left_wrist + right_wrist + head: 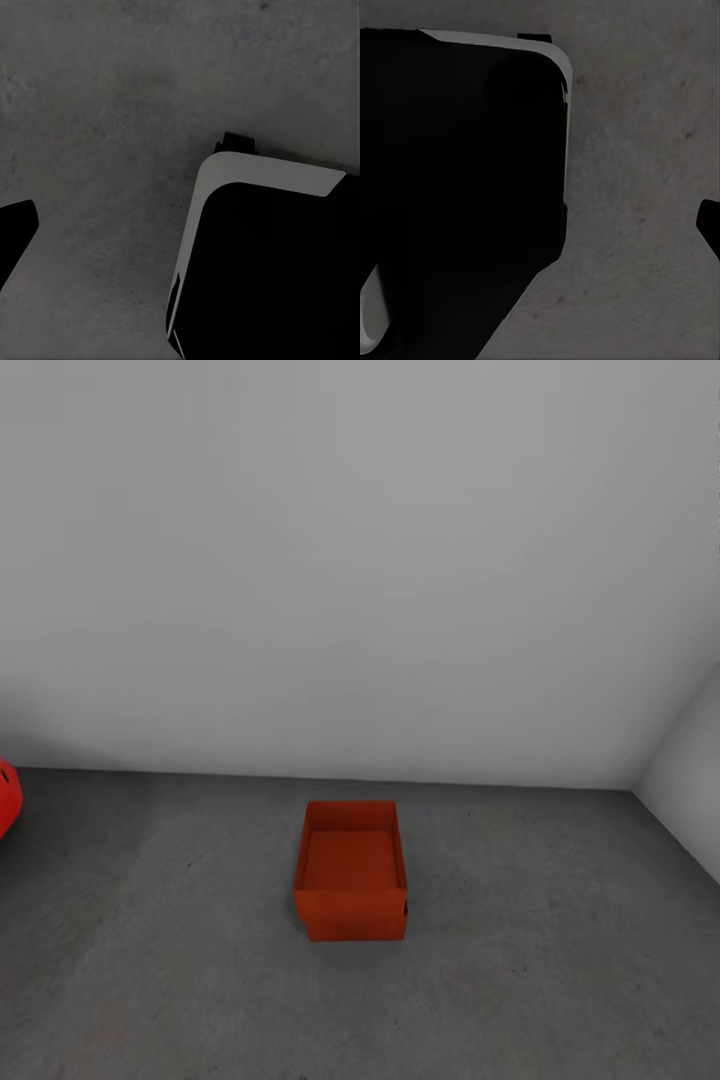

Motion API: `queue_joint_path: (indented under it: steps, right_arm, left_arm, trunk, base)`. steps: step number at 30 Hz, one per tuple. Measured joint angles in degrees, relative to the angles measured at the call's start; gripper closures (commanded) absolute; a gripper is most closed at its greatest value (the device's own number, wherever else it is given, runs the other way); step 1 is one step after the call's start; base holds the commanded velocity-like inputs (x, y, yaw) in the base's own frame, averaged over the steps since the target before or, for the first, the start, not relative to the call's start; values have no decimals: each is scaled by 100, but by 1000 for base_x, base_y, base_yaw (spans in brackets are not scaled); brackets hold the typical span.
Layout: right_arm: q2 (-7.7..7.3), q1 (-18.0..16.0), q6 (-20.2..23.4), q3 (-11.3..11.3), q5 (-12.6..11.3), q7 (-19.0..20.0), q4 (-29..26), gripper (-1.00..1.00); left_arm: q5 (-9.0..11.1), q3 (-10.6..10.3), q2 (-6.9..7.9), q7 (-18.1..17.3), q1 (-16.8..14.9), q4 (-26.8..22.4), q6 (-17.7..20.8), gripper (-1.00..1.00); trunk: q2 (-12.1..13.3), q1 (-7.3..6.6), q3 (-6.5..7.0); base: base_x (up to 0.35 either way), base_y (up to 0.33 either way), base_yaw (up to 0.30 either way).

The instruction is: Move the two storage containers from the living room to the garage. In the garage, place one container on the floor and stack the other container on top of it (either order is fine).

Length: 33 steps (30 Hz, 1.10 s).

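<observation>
In the garage, an orange-red storage container (351, 840) stands on the dark grey concrete floor (550, 960), near the middle of the head view and a little way out from the pale wall. Its open top shows a raised inner bottom. A stepped seam runs across its front face, so it looks like one bin resting on another (357, 926), with the lower one slightly offset. No arm reaches near it. A dark fingertip (15, 232) of my left gripper pokes in at the edge of the left wrist view, and one fingertip (709, 225) of my right gripper does so in the right wrist view. Both hang over bare floor.
A rounded bright red object (6, 798) sits at the left edge by the wall. Pale grey walls meet in a corner at the right (640, 785). My black, white-trimmed base (262, 255) (457, 187) lies under both wrists.
</observation>
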Motion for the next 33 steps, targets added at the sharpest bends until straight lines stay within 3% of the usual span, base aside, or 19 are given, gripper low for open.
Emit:
queue_joint_path:
  steps: [33]
  right_arm:
    - [-9, 0, -77, -7, -25, 52, 0, -100]
  left_arm:
    - [-1, 0, 0, 0, 0, 0, 0, -100]
  trunk:
    - [0, 0, 311]
  base:
    - [0, 0, 0]
